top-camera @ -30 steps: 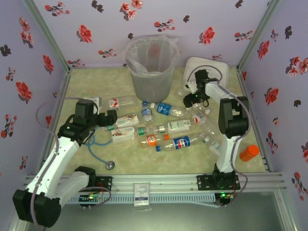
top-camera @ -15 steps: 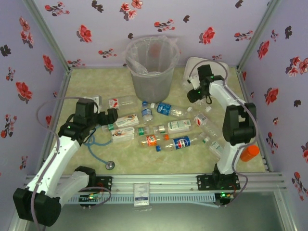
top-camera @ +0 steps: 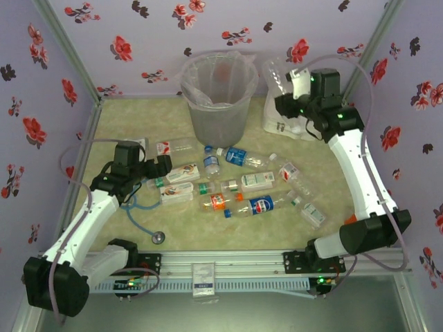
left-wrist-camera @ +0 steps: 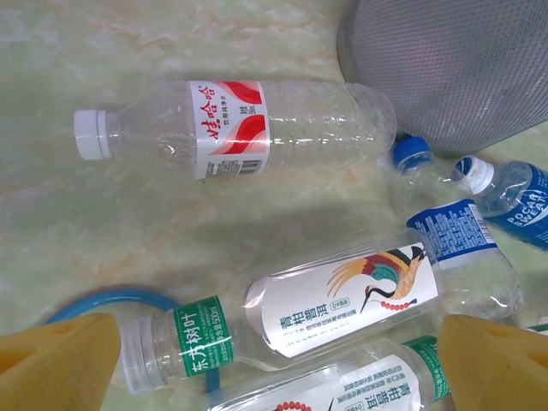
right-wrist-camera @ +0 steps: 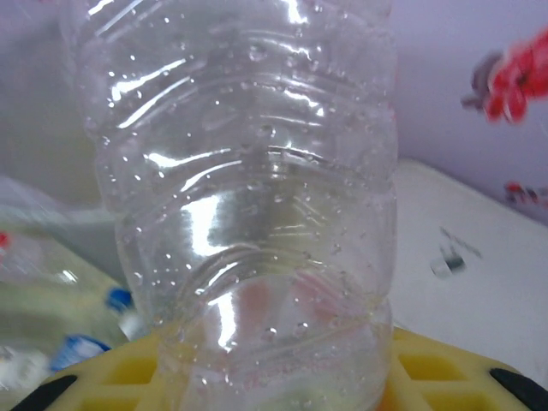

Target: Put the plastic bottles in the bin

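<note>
My right gripper is raised to the right of the bin, above the table's back right, shut on a clear plastic bottle. Its ribbed, label-free body stands up between the yellow pads. The bin is a tall grey mesh basket lined with a bag. Several plastic bottles lie across the middle of the table. My left gripper hangs open low over a bottle with a white crane label; beyond it lies a red-labelled bottle.
A blue-tubed stethoscope lies by the left bottles, its tube running under a bottle neck. A white latched case sits below the raised gripper. Flowered walls close in the back and both sides.
The right gripper shut on a clear bottle at the back right and lifted it off the table, swinging up beside the bin. The left arm barely moved.
</note>
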